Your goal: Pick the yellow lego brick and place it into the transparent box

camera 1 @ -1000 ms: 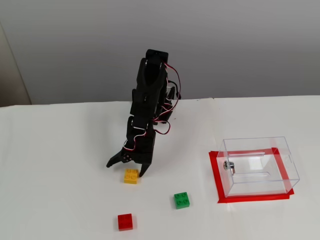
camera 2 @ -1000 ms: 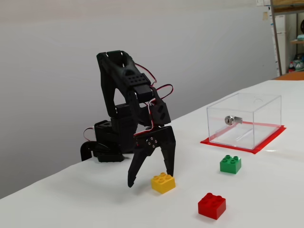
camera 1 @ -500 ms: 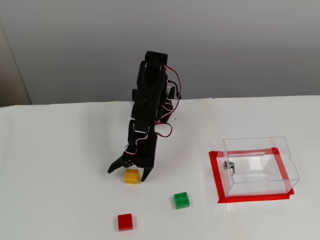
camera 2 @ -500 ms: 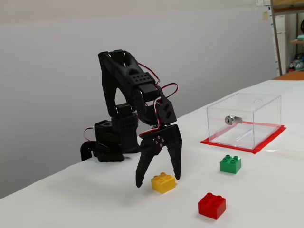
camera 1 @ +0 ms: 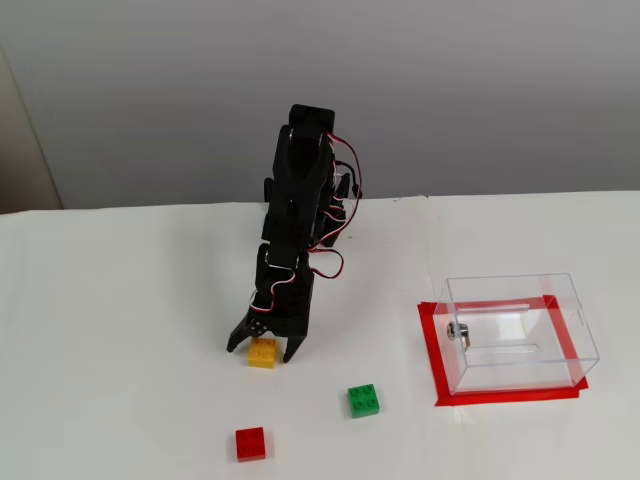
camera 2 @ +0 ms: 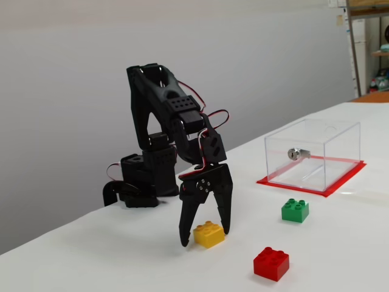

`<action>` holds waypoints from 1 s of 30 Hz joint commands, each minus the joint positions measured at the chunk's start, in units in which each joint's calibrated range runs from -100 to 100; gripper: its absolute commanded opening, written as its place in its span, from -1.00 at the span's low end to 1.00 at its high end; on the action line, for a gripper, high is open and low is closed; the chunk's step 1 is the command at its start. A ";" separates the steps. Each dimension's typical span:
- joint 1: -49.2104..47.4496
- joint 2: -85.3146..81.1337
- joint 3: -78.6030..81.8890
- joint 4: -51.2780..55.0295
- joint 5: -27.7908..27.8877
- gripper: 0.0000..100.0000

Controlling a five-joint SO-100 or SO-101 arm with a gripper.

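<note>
The yellow lego brick rests on the white table just in front of the black arm. My gripper points down over it and is open. One finger stands on each side of the brick, with the tips close to the tabletop. Whether the fingers touch the brick is unclear. The transparent box stands empty on a red tape patch, right of the arm in both fixed views. A small metal fitting shows on its wall.
A green brick lies between the yellow brick and the box. A red brick sits nearer the table's front edge. The arm's base stands at the back by the grey wall.
The gripper has moved over the yellow brick and come down, and its wide jaws have narrowed around it. The bricks and the box have not moved.
</note>
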 commanded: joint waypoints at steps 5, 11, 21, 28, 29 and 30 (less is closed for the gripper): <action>-0.14 -0.20 -1.79 -0.11 0.18 -0.67; -0.14 -0.20 -1.61 -0.11 0.18 -0.75; -4.21 -4.10 -1.98 0.15 -0.29 -0.74; -13.82 -20.31 -2.07 7.11 -0.03 -0.73; -17.15 -23.62 -1.98 8.94 -0.18 -0.73; -19.37 -25.40 -1.88 9.90 -0.24 -0.73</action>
